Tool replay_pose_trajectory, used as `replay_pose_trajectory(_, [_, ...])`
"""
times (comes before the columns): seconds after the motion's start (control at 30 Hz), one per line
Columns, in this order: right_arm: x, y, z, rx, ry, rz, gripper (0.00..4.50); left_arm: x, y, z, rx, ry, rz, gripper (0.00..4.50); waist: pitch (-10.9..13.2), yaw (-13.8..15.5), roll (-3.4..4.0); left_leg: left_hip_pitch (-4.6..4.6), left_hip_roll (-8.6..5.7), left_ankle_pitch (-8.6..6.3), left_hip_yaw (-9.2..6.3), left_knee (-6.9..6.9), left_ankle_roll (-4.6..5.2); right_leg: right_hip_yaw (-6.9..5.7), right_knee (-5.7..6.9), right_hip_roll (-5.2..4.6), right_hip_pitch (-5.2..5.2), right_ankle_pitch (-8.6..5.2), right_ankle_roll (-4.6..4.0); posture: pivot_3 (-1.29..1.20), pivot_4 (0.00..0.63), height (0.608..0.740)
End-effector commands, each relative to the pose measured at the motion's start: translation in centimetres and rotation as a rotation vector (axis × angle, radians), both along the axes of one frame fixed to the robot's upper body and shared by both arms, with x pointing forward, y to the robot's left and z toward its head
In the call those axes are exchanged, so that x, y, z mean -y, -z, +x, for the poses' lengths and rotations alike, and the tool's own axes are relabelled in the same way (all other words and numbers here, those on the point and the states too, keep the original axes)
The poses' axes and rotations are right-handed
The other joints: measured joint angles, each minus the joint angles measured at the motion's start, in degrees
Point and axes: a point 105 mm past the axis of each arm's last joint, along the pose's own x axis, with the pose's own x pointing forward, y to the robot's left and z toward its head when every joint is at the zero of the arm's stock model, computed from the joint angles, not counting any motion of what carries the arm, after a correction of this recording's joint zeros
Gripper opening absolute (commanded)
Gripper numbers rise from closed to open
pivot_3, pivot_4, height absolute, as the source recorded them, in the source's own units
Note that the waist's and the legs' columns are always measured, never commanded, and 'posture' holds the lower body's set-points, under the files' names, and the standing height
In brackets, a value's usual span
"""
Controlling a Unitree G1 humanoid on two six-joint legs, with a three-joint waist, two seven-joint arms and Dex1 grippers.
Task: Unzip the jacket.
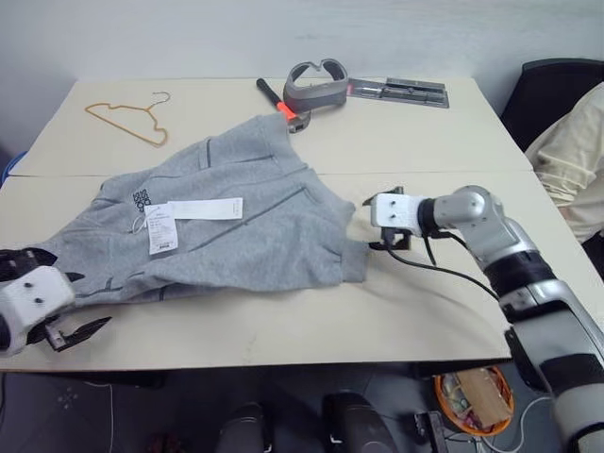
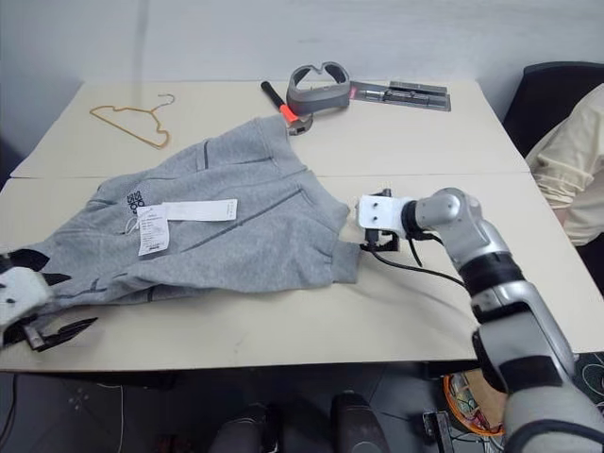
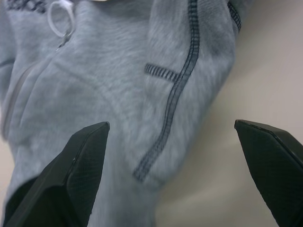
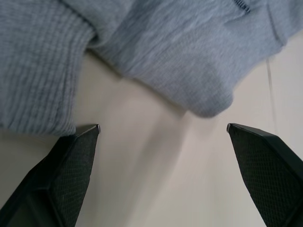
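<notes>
Your jacket [image 1: 236, 226] lies crumpled across the middle of the tabletop [image 1: 396, 311], reaching toward its left edge, tags up. In the left wrist view the zip pull ring sits high near the logo, so the zip looks closed and nothing is done yet. Both claws stand spread and empty: left claw [image 1: 66, 311] at the near-left edge, right claw [image 1: 377, 222] just beside the cuff. A hanger [image 1: 132, 121], headset [image 1: 316, 83] and tool tray [image 1: 396, 92] sit along the far edge, out of your way.
</notes>
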Motion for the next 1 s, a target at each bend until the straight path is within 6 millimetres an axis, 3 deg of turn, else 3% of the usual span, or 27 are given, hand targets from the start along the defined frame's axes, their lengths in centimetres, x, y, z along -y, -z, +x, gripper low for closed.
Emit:
replay_pose_trajectory(0.03, [-0.8, -0.9, 1.0, 0.095, -0.008, -0.016, 4.50, -0.9, 0.3, 0.7, 0.014, -0.023, 0.076, 4.47, 0.00, -0.14, 0.00, 0.00, 0.00, 0.00, 0.00, 0.00, 0.00, 0.00, 0.04, 0.00, -0.01, 0.00, 0.00, 0.00, 0.150, 0.740])
replay_pose_trajectory(0.33, [-5.4, 0.2, 0.1, 0.084, -0.181, -0.006, 4.50, -2.4, 1.6, 0.9, -0.002, -0.081, 0.114, 4.47, 0.00, -0.96, 0.00, 0.09, 0.06, 0.00, 0.05, -0.02, 0.03, -0.13, 0.22, 0.00, -0.03, 0.00, 0.00, 0.00, 0.150, 0.740])
replay_pose_trajectory(0.4, [-6.0, 1.0, -0.4, 0.060, -0.219, -0.022, 4.50, -2.4, 1.7, 0.9, -0.002, -0.085, 0.107, 3.89, 0.00, -1.10, 0.00, 0.13, 0.06, -0.03, 0.04, -0.03, 0.07, -0.15, 0.25, 0.00, -0.01, 0.00, 0.00, 0.00, 0.150, 0.740])
replay_pose_trajectory(0.5, [-6.6, 1.7, -0.5, 0.048, -0.224, -0.029, 3.98, -2.1, 1.8, 0.9, -0.008, -0.074, 0.099, 3.07, -0.01, -1.43, -0.01, 0.15, 0.08, -0.03, 0.04, -0.04, 0.07, -0.20, 0.29, 0.00, -0.01, 0.00, 0.00, 0.00, 0.150, 0.740])
replay_pose_trajectory(0.83, [-6.5, 1.3, 0.0, 0.054, -0.201, -0.034, 0.62, -1.3, 2.1, 0.6, -0.014, -0.048, 0.070, 0.02, -0.02, -1.56, -0.02, 0.20, 0.09, 0.00, 0.06, -0.04, 0.01, -0.24, 0.33, -0.01, 0.00, 0.00, 0.00, 0.00, 0.150, 0.740])
replay_pose_trajectory(0.9, [-5.7, 1.3, 0.2, 0.055, -0.184, -0.053, 0.02, -1.0, 2.1, 0.6, -0.014, -0.039, 0.061, 0.00, -0.02, -1.50, -0.02, 0.19, 0.08, 0.00, 0.06, -0.05, 0.00, -0.24, 0.32, -0.03, 0.00, 0.00, 0.00, 0.00, 0.150, 0.740])
replay_pose_trajectory(1.0, [-3.5, 1.3, 0.0, 0.028, -0.165, -0.082, 0.02, -0.3, 2.3, 0.8, -0.034, -0.008, 0.065, 0.00, -0.01, -1.32, -0.01, 0.17, 0.07, 0.00, 0.06, -0.04, 0.00, -0.27, 0.29, -0.05, 0.00, 0.00, 0.00, 0.00, 0.150, 0.740])
